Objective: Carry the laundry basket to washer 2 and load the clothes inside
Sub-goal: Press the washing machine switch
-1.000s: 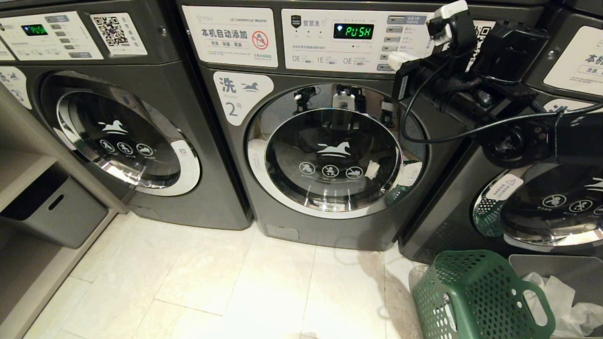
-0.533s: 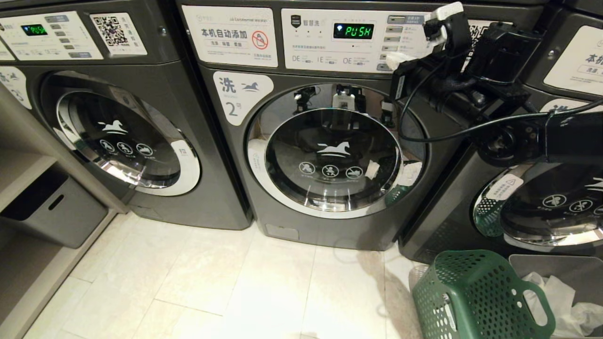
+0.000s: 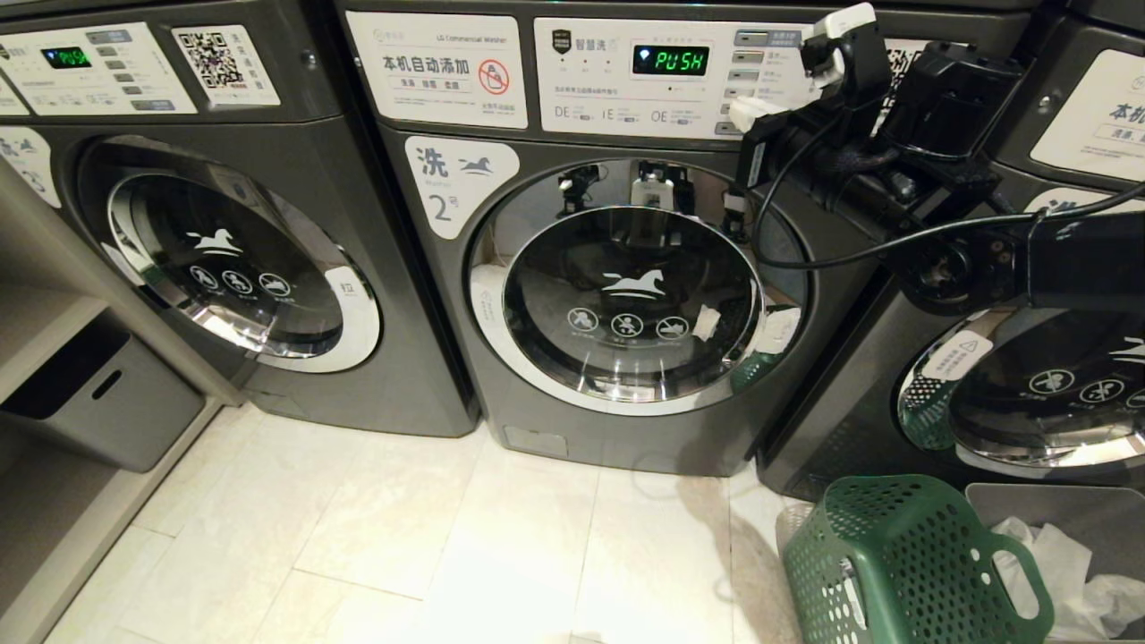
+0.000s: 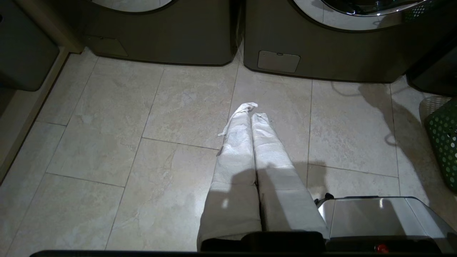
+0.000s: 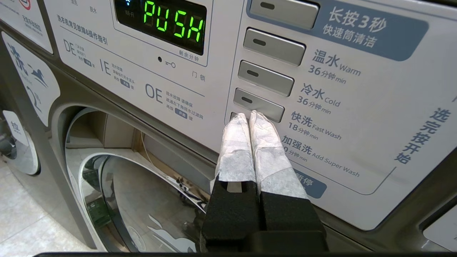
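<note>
Washer 2 (image 3: 626, 295) stands straight ahead with its round door shut, a "2" label (image 3: 443, 207) beside it and PUSH lit on the display (image 5: 174, 22). My right gripper (image 3: 750, 111) (image 5: 249, 116) is shut and empty. Its white-wrapped tips are at the column of grey buttons on the control panel, just below the fast-wash button (image 5: 259, 104). My left gripper (image 4: 251, 111) is shut on nothing and hangs low over the floor tiles. The green laundry basket (image 3: 894, 563) (image 4: 444, 142) leans tilted on the floor at the lower right. The clothes are out of view.
Washer 3 (image 3: 233, 259) is on the left and another washer on the right. A grey bin (image 3: 1055, 510) holding white bags sits behind the basket. Another grey bin (image 3: 107, 402) fills a shelf at the far left. Pale floor tiles (image 3: 447, 537) lie before the machines.
My right gripper has edged slightly left along the control panel. Everything else is as it was.
</note>
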You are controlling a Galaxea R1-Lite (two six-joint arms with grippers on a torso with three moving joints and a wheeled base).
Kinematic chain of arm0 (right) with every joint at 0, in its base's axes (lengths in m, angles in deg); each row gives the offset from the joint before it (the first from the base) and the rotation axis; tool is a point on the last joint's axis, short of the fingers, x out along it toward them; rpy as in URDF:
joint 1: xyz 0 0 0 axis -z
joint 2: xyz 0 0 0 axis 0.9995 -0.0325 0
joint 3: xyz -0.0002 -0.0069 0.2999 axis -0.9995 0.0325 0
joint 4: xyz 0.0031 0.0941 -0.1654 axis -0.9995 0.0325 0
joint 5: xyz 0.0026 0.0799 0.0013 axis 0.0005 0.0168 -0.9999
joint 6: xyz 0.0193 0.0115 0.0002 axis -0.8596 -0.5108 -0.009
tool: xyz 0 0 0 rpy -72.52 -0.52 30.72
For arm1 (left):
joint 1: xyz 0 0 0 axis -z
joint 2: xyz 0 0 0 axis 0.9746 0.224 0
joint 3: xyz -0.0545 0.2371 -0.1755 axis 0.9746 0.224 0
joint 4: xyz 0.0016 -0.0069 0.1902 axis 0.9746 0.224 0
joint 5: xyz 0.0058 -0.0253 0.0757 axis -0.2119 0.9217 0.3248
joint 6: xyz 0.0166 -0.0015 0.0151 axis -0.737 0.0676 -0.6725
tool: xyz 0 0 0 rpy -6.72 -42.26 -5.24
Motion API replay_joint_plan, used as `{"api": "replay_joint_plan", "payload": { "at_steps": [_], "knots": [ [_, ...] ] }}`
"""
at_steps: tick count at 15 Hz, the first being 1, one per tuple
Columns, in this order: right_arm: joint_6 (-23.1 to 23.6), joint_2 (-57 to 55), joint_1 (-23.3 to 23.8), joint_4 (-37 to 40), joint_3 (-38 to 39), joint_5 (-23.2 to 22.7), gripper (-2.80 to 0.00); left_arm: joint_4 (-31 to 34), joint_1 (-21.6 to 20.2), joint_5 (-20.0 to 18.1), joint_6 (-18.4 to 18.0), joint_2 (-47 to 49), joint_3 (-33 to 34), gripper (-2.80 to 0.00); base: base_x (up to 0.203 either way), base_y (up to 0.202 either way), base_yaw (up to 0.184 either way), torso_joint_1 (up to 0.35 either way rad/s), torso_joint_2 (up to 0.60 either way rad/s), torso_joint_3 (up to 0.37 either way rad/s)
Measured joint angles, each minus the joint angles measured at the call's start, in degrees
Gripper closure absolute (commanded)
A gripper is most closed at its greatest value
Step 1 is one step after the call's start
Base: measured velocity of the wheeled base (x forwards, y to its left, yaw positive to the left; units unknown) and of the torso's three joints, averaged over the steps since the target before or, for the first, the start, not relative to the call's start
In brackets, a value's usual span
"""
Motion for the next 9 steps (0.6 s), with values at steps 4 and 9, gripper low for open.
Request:
{"api": "replay_joint_plan", "payload": {
  "at_steps": [4,9],
  "knots": [
    [-0.1,0.0,0.5,0.0,0.0,0.1,0.00,0.0,0.0,0.0,-0.1,0.0,0.0,0.00,0.000,0.000,0.000,0.000,0.00,0.000],
    [-0.1,1.1,1.3,0.0,1.8,-0.1,0.00,0.0,0.0,0.0,-0.2,0.0,0.0,0.00,0.000,0.000,0.000,0.000,0.00,0.000]
  ]
}}
